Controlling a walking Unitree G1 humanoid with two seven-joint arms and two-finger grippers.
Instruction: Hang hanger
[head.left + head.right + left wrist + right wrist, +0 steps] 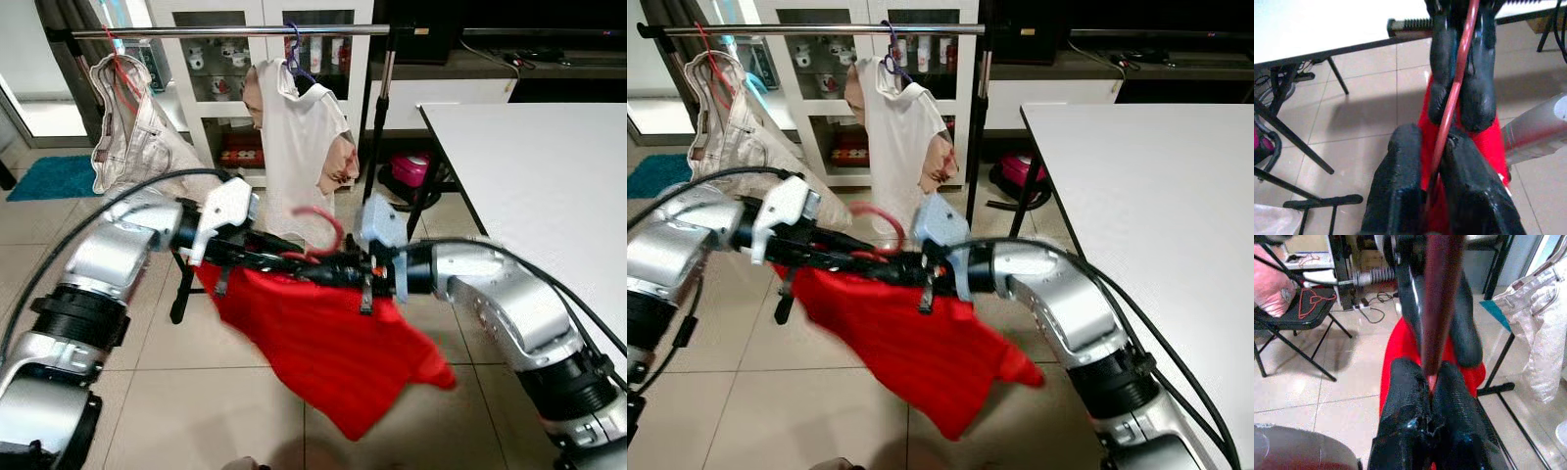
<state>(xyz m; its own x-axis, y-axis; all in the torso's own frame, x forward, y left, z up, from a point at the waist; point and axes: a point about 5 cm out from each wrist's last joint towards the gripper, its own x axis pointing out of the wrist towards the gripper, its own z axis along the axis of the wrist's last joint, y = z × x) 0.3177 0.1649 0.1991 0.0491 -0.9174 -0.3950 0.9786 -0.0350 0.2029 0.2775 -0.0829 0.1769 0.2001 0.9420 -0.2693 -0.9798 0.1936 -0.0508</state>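
On the left, beige trousers (132,132) hang from the rail (225,31); beside them a white shirt (299,137). Below, the left claw (294,253) and right claw (338,266) meet tip to tip, each clamped on the red hanger (318,235), which carries a red garment (323,343) above the floor. The hanger's long axis lies roughly level, left to right, hook curving upward. To hang well, lift evenly, keep the hook upright, and aim for bare rail between the clothes.
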